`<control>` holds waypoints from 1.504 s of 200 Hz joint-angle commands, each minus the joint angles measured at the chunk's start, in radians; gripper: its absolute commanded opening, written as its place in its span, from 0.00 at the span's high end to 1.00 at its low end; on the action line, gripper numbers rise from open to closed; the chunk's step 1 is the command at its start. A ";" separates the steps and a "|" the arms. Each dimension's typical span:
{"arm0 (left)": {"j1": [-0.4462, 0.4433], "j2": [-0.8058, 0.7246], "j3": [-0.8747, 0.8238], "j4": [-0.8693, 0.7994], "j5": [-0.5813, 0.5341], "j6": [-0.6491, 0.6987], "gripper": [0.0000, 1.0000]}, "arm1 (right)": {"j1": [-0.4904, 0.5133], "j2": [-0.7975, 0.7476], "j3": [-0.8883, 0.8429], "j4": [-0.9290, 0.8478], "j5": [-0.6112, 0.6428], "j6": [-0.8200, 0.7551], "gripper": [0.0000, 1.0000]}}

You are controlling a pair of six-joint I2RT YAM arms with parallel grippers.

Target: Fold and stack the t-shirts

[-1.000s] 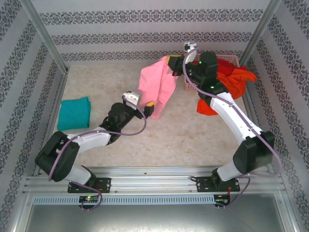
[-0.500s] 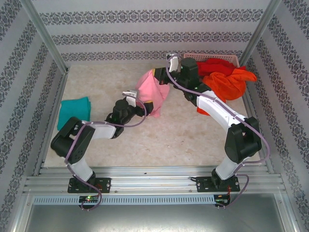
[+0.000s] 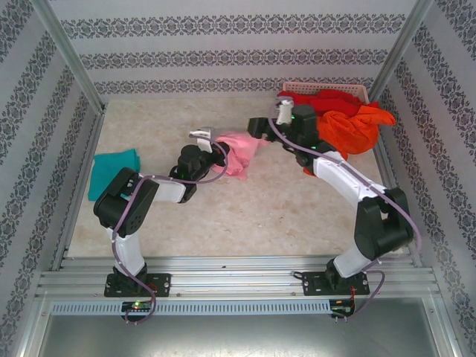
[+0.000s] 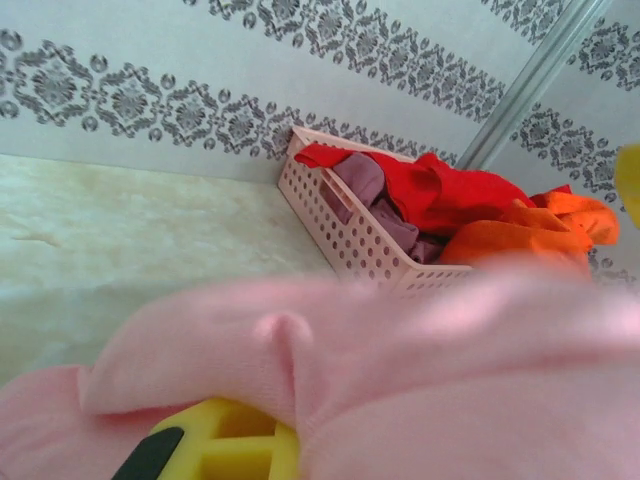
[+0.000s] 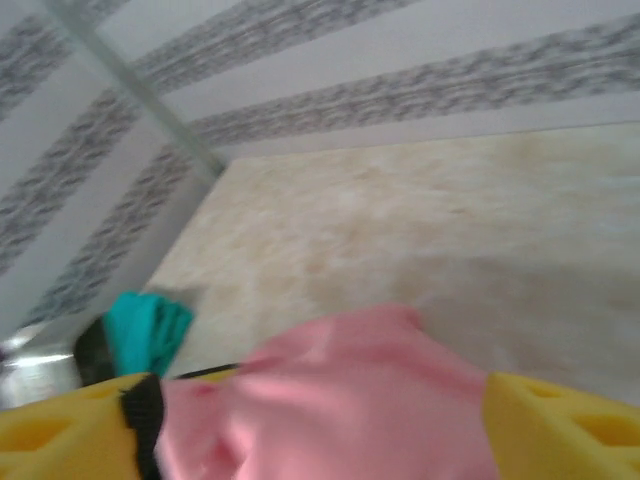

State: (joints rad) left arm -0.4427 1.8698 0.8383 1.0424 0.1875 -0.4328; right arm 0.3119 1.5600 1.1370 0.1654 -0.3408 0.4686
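Spreading the pink t-shirt (image 3: 239, 147) flat looks like the step in hand; it hangs bunched above the table (image 3: 260, 216) between the arms, well apart from the folded teal t-shirt (image 3: 113, 172) at left and the red and orange t-shirts (image 3: 349, 123) spilling from the basket (image 3: 357, 90); the left gripper (image 3: 220, 153) is pressed together on a pink fold, the right gripper (image 3: 258, 128) stands spread with cloth between its fingers (image 5: 565, 420). Best to pinch one layer at hem or shoulder and draw outward slowly; which edge the left holds is hidden, cloth draping its pad (image 4: 240, 450); right wrist view blurred.
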 commanded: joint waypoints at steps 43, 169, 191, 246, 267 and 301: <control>0.019 -0.071 -0.135 0.097 -0.034 -0.027 1.00 | -0.369 -0.007 -0.211 -0.009 0.393 0.210 0.06; 0.020 -0.124 -0.182 0.085 -0.041 -0.005 1.00 | -0.440 0.093 -0.090 0.058 0.459 0.198 1.00; 0.020 -0.112 -0.172 0.085 -0.030 -0.008 1.00 | -0.395 0.012 -0.064 0.085 0.513 0.064 1.00; 0.021 -0.095 -0.155 0.097 -0.011 -0.016 1.00 | -0.375 0.143 0.258 0.084 0.372 -0.154 1.00; 0.020 -0.101 -0.166 0.096 -0.020 -0.013 1.00 | -0.369 0.214 0.407 0.073 0.345 -0.214 1.00; 0.019 -0.100 -0.168 0.095 -0.021 -0.016 1.00 | -0.370 0.373 0.634 0.025 0.281 -0.262 1.00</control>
State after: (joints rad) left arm -0.4297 1.7729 0.6632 1.0855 0.1570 -0.4500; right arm -0.0673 1.8477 1.6272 0.1974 0.0116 0.2859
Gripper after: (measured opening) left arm 0.078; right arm 0.046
